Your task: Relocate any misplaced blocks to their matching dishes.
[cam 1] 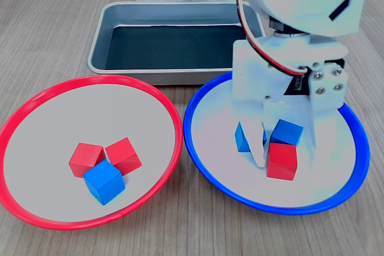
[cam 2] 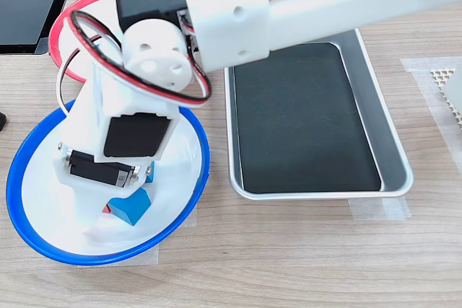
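Observation:
In the first exterior view the blue-rimmed dish [cam 1: 187,125] holds two blue cubes [cam 1: 287,132] [cam 1: 242,137] and one red cube [cam 1: 282,161]. My gripper [cam 1: 286,159] is down inside this dish and open, with one finger on each side of the red cube and small gaps showing. The red-rimmed dish [cam 1: 36,97] holds two red cubes [cam 1: 85,158] [cam 1: 124,154] and a blue cube [cam 1: 104,182] leaning against them. In the second exterior view the arm covers most of the blue-rimmed dish [cam 2: 22,164]; one blue cube [cam 2: 130,205] shows there, and the red cube is almost hidden.
A rectangular grey metal tray [cam 1: 120,13] with a dark bottom stands just behind both dishes, also seen in the second exterior view [cam 2: 303,113]. The red-rimmed dish's rim [cam 2: 61,23] shows behind the arm. White mesh mats lie at the far table edge.

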